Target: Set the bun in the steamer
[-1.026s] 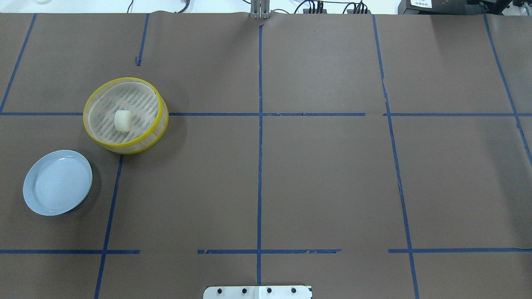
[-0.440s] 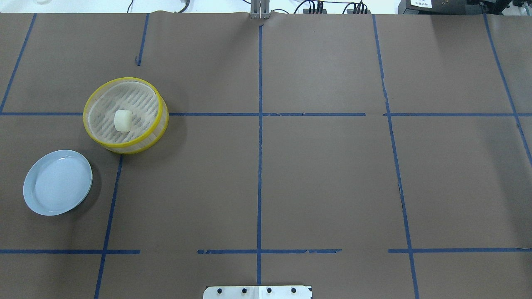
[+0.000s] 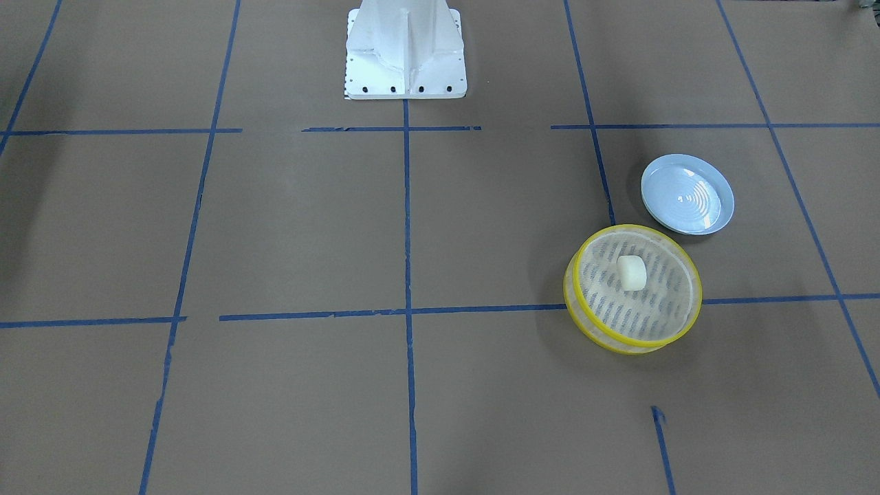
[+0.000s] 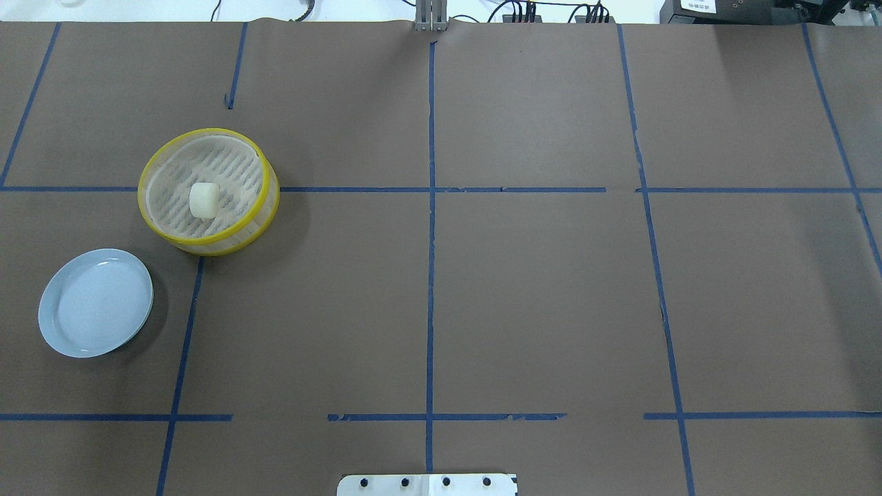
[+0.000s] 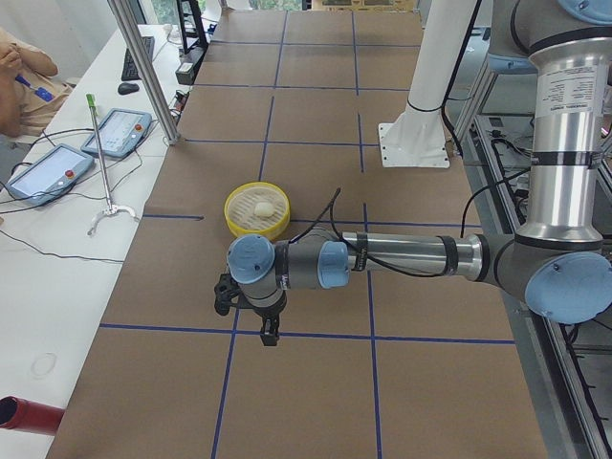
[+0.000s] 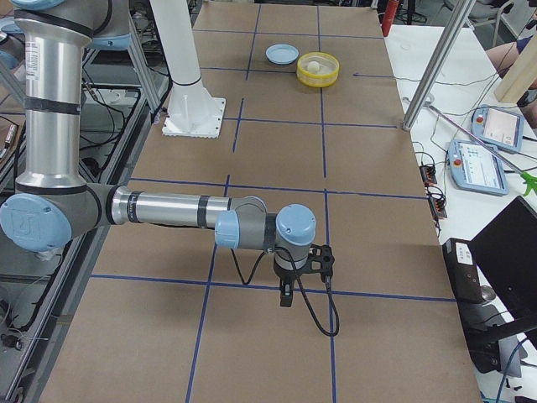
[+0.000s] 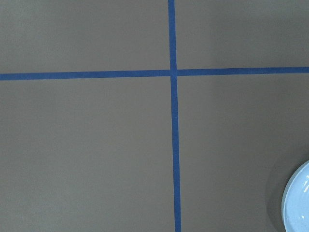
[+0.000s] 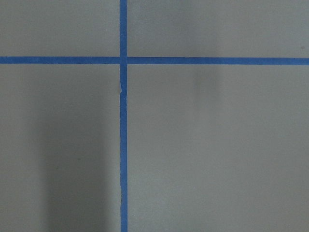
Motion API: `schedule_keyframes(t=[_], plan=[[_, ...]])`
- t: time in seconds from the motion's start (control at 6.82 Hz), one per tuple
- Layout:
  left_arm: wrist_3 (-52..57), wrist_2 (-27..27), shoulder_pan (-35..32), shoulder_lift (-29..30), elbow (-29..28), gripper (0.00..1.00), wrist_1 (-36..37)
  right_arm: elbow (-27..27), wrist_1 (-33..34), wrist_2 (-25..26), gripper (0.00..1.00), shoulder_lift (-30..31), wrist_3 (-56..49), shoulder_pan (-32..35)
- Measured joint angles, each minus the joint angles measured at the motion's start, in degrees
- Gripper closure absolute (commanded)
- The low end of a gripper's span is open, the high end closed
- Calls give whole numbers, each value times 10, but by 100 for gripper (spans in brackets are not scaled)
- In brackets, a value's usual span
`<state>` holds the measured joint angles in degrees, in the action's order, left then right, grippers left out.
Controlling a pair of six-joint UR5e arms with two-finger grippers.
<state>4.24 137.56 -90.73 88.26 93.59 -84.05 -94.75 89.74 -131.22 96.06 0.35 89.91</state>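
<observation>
The cream-white bun [image 4: 204, 200] lies on the slatted bottom of the yellow-rimmed steamer [image 4: 227, 242] on the table's left half. It shows the same way in the front view, bun [image 3: 632, 272] inside the steamer [image 3: 636, 346], and far off in the right side view [image 6: 315, 65]. No gripper touches either. My left gripper [image 5: 269, 333] shows only in the left side view, pointing down over the paper, nearer the camera than the steamer [image 5: 256, 226]. My right gripper [image 6: 285, 297] shows only in the right side view, far from the steamer. I cannot tell whether either is open or shut.
An empty pale blue ridged plate [image 4: 96, 303] sits beside the steamer, nearer the robot; its edge shows in the left wrist view [image 7: 299, 203]. The white robot base [image 3: 405, 51] stands at the table's near edge. Brown paper with blue tape lines covers the table.
</observation>
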Motion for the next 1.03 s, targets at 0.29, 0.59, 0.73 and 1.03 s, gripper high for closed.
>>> schedule_keyframes(t=[0.29, 0.59, 0.73, 1.03], plan=[[1, -24, -9, 3, 1, 0, 1, 0, 0, 0, 0, 0, 0, 0], [1, -25, -14, 6, 2, 0, 0, 0, 0, 0, 0, 0, 0, 0], [1, -24, -15, 6, 3, 0, 0, 0, 0, 0, 0, 0, 0, 0], [0, -24, -16, 7, 5, 0, 0, 0, 0, 0, 0, 0, 0, 0]])
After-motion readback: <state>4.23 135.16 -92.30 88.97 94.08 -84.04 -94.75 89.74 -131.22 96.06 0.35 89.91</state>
